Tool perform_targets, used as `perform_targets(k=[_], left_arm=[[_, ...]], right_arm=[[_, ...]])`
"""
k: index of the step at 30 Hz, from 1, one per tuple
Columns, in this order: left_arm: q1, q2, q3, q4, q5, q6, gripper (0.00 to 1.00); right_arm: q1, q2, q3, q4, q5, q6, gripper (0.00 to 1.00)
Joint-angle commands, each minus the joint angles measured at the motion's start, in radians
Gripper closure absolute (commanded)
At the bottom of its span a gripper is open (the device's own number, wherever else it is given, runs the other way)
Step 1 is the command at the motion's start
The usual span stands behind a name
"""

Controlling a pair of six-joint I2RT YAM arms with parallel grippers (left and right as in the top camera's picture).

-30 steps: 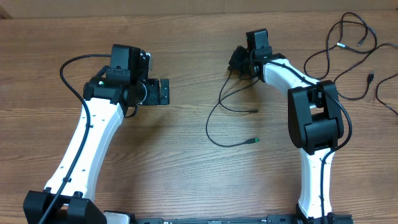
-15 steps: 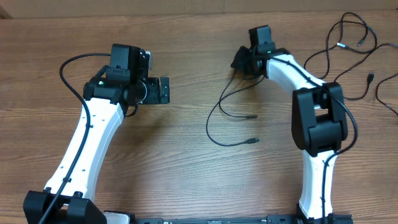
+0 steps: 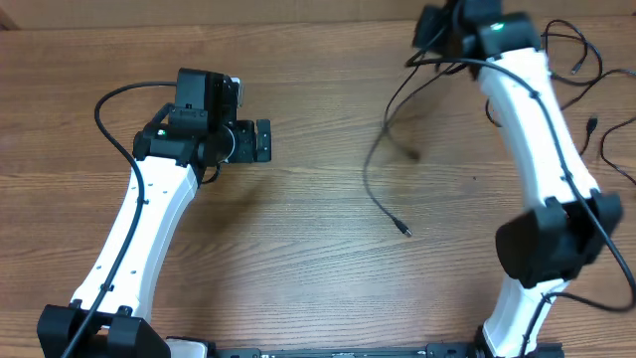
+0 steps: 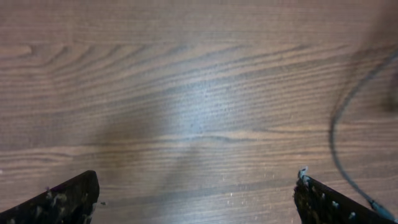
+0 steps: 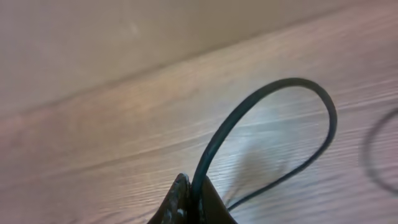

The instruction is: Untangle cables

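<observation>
A brown wood-grain table (image 4: 186, 93) is stretching out beneath me, and a pale wall (image 5: 124, 37) is rising just ahead.

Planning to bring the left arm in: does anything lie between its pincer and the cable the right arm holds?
Nothing visible. Only bare table lies between the open left pincer and the cable dangling from the shut right pincer.

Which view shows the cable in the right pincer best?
Overhead: the cable runs in full from the right pincer to its plug. Right wrist shows only the pinched loop; left wrist, a blurred stretch.
</observation>
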Motion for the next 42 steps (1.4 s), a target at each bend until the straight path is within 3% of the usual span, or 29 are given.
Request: perform_targets(k=[1,11,16,24,33,42], left_arm=[[-0.007,-0.016,-0.003,0.018,-0.003,0.019,0.0],[-0.007,-0.015,-0.003,0.035,-0.003,0.019,0.0],[-0.007,-0.016,-0.003,0.039,-0.003,0.019,0.0],[-0.007,-0.016,-0.003,0.039,-0.003,0.019,0.0],[-0.007,-0.016,-0.003,0.047,-0.003,0.019,0.0],[-0.007,-0.015,-0.003,0.042,-0.003,0.018,0.0]], right_arm=[[-0.052,-0.08,0.151,-0.092,0.059,-0.055,0.96],[-0.239,-0.152,0.576,-0.456,0.063,-0.059,0.96],[-0.371,-0.155,0.713,-0.52,0.159,-0.08,0.96],[-0.634,-0.155,0.739,-0.452,0.415,0.01,0.96],[-0.923,-0.157,0.736,-0.42,0.428,0.062,0.96],[-1.229,-0.156,0.711,-0.438,0.11,0.127,0.96]])
